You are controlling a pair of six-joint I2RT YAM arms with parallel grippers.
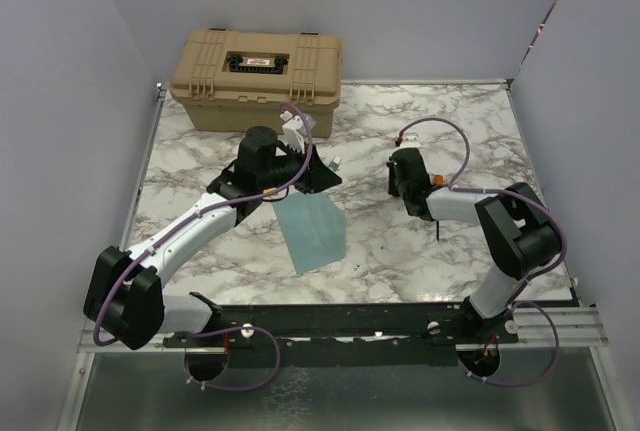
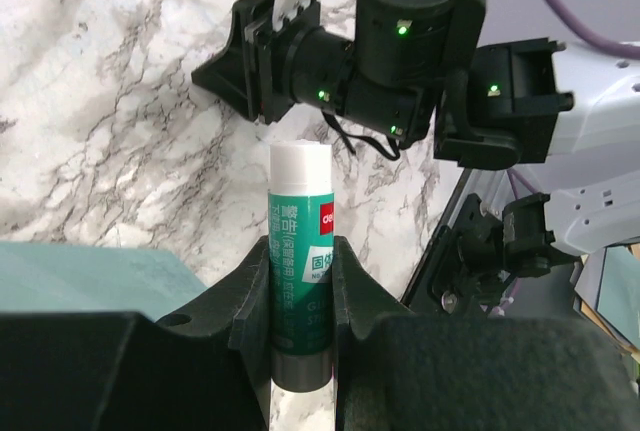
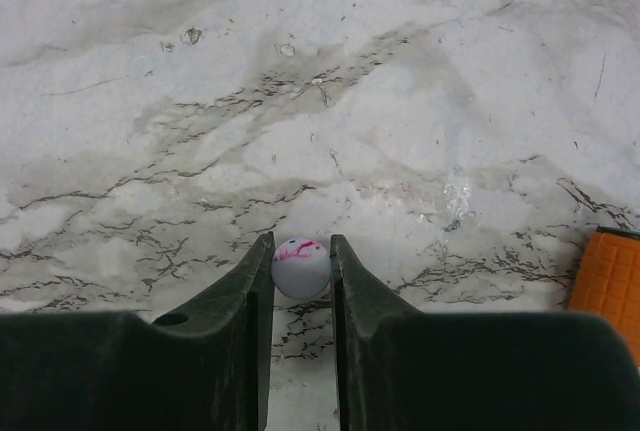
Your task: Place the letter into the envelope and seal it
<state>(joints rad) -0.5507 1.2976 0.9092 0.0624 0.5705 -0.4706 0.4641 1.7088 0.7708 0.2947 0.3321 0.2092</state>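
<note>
Left fingers (image 2: 250, 296) clamp glue stick (image 2: 298, 251), tip bare; envelope (image 2: 90, 271) beside, low left. Right wrist: right fingers (image 3: 250, 301) pinch small white ball (image 3: 300, 268), pink marks, maybe the cap, over desk (image 3: 350, 101). Top: envelope flat mid-desk; letter unseen, prob. inside. Looks thin, floppy, slides easy. Press flap down, don't pinch.

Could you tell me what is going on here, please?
The left tool grips a green-labelled glue stick with a white tip over the marble table. The right tool pinches a small white round piece with pink marks, possibly its cap. The flat teal paper envelope lies on the table by the left arm; the cream letter card is not in view.
</note>
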